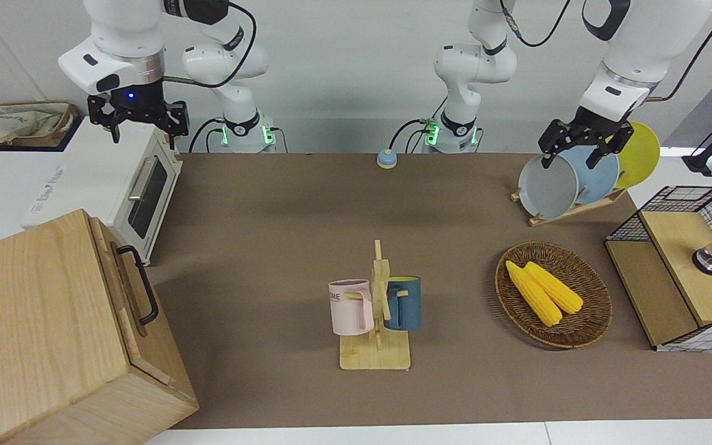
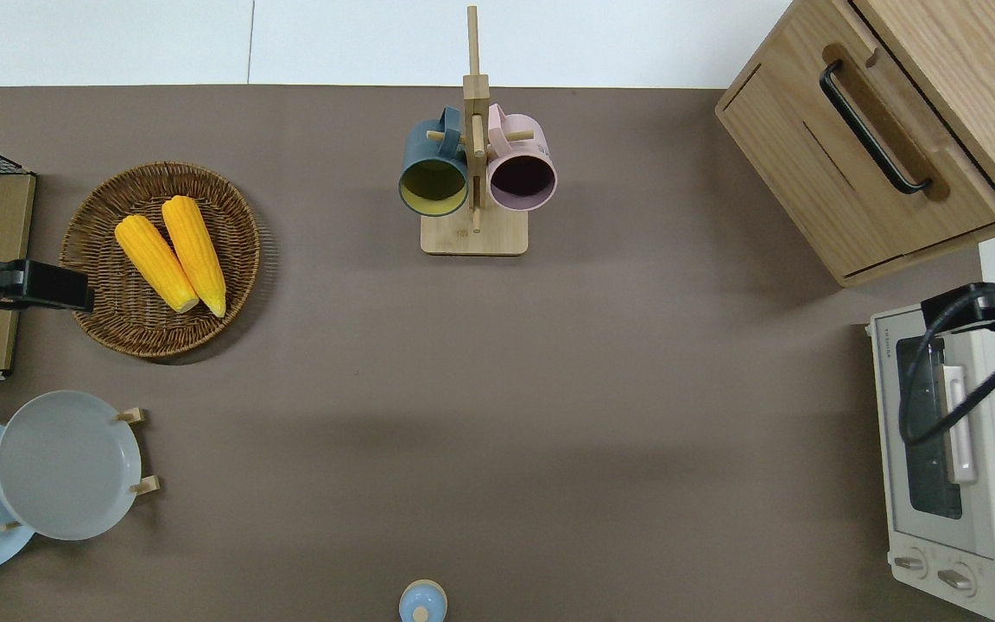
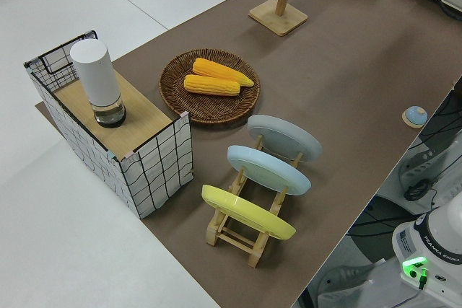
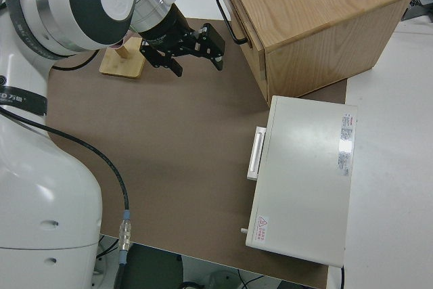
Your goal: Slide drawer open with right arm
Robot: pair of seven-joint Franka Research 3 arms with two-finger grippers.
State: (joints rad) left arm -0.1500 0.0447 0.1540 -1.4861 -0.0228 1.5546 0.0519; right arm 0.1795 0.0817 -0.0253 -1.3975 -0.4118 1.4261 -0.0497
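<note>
1. My right gripper (image 1: 139, 127) is up in the air with its fingers spread wide and nothing between them. From overhead it sits over the toaster oven (image 2: 972, 466), at the corner closest to the big wooden box (image 1: 53, 334).
2. The drawer (image 2: 869, 155) is shut, its flat front flush with the box. It sits at the right arm's end of the table, farther from us robots than the toaster oven.
3. Its black bar handle (image 2: 873, 128) stands off the drawer front, and nothing is touching it.
4. The box is turned at an angle, so the drawer front faces the bare brown mat (image 2: 618, 389) diagonally. That stretch of mat in front of the drawer is open.
5. Closest thing on that side is the mug tree (image 2: 474, 155) with a pink mug (image 2: 522, 175) and a dark blue mug (image 2: 434, 177), well apart from the drawer.
6. There's only a narrow gap between the box's near corner and the toaster oven.
7. The left arm (image 1: 628, 62) is parked, and its gripper's (image 1: 580, 150) fingers are apart too.
8. The wicker basket (image 2: 109, 320) holding two corn cobs (image 2: 171, 252) is toward the left arm's end, far from the drawer.
</note>
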